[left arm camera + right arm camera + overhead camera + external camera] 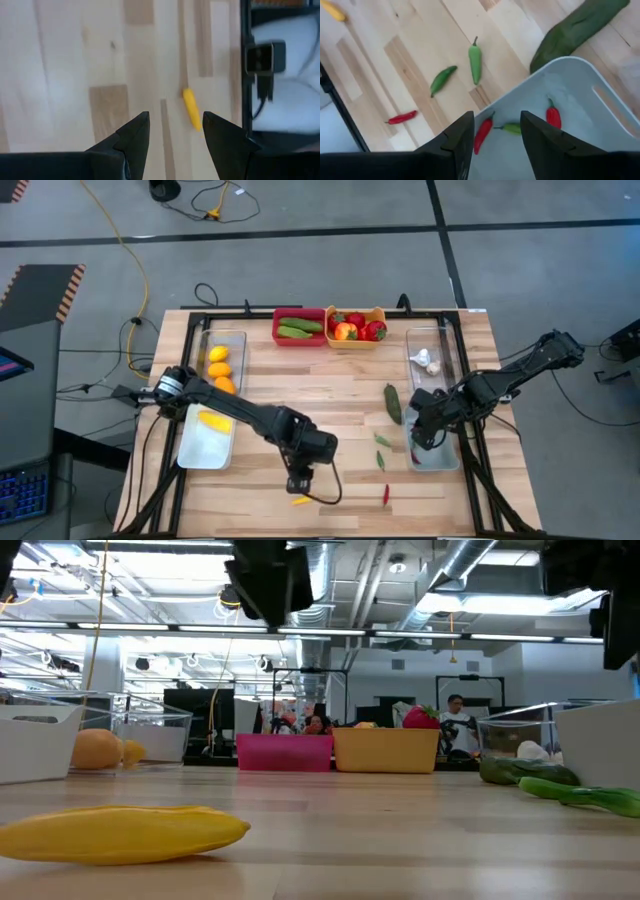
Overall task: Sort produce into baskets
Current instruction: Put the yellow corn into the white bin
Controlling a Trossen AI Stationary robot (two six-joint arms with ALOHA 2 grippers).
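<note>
**Lining up on the yellow chili**

My left gripper (299, 483) hangs above the table's near edge with its jaws spread and nothing between them. The yellow chili (191, 108) lies flat on the wood just beyond my fingertips (141, 122), slightly off to one side. It looks light, smooth and rigid, probably plastic, so it may skid if nudged. I would pinch it across its thick middle, where the curve gives the pads something to seat on. My left arm stretches diagonally over the table, wrist turned downward.

My right gripper (424, 437) hovers, likewise spread and bare, over the pale tray (580, 75), which holds small chilies.
</note>
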